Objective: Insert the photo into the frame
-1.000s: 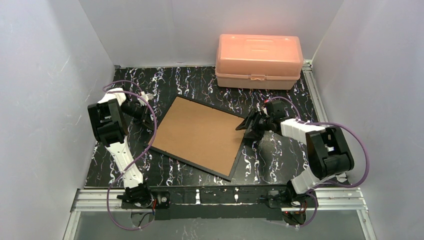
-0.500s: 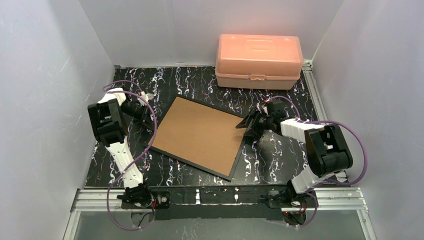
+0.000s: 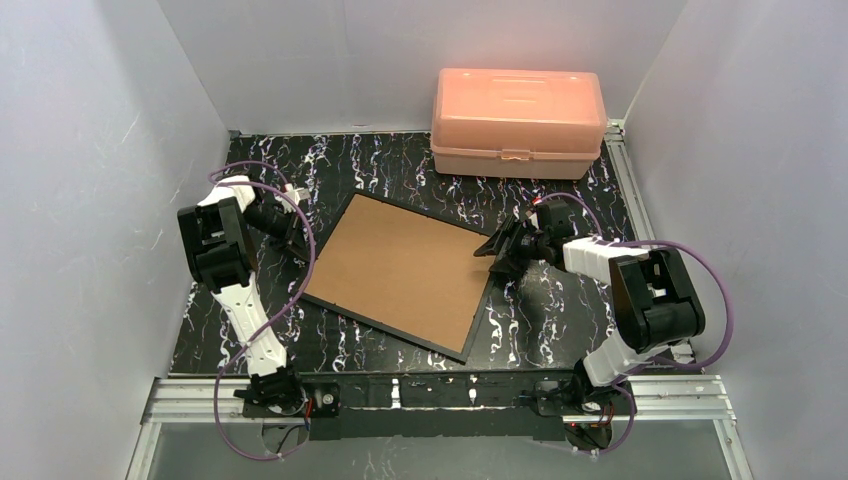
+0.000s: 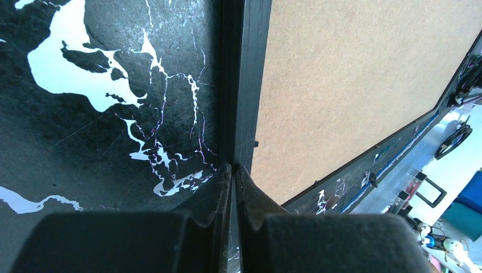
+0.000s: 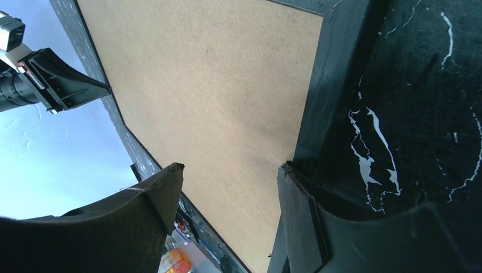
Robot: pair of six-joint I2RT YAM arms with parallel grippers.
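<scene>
The frame (image 3: 395,270) lies back-up in the middle of the table, its brown fibreboard back showing inside a thin black rim. The photo is not visible in any view. My left gripper (image 3: 300,243) is at the frame's left corner. In the left wrist view (image 4: 233,168) its fingers are shut, with the tips against the black rim (image 4: 247,85) and nothing between them. My right gripper (image 3: 495,258) is at the frame's right edge. In the right wrist view (image 5: 230,168) it is open and straddles that edge: one finger is over the board (image 5: 216,85), the other at the rim.
A pink plastic box (image 3: 517,120) stands closed at the back right. The black marbled table (image 3: 400,165) is walled in by white panels on the left, back and right. A metal rail (image 3: 440,395) runs along the near edge.
The right arm has shifted slightly, with its gripper still at the frame's right edge. The frame and the left gripper have moved slightly to the right.
</scene>
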